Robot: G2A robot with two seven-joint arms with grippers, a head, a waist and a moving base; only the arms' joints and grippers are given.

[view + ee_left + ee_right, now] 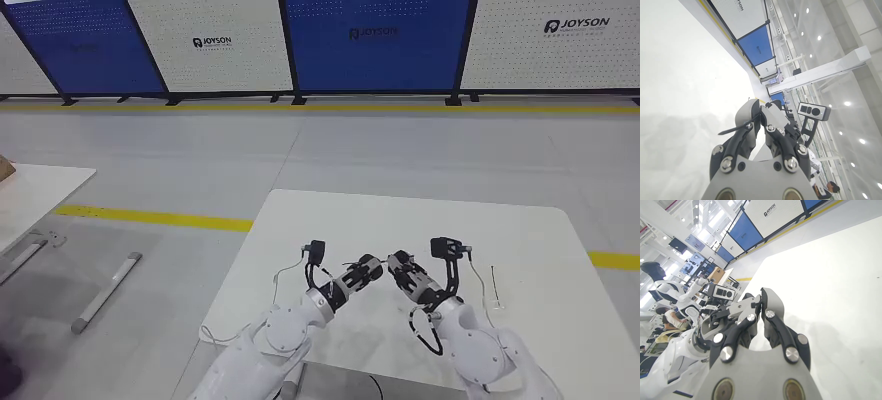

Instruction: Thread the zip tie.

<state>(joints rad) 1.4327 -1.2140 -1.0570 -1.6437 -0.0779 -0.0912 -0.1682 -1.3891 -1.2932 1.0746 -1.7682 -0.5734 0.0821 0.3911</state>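
Step in hand: bringing the two ends of the zip tie together for threading, judged from both grippers meeting tip to tip above the table (pixel 420 215).
Left gripper (pixel 760 111): fingers pressed together, pinching the black zip tie (pixel 734 130) partway along its strap. The pointed tail sticks out free to one side.
Right gripper (pixel 761 303): pads pressed together. A small dark block sits at the tips and may be the tie's head, but it cannot be told whether it is gripped.
Tie location: held in the air over the near middle of the table, between the two grippers and clear of the surface.
Alignment: the free tail should be turned to point straight at the head's slot before any advance. An angled entry is likely to buckle the strap.
Grip: the left pinch sits well back from the tip, so the tail will probably flex. A slow, short feed is advised.
Holding hand: the right gripper should stay fixed while the left one feeds.
Risk: the grippers stand very close, so finger contact is likely to knock the tail off line.
Other item: a thin dark strip (pixel 493 285) lies on the table, well apart from the grippers.
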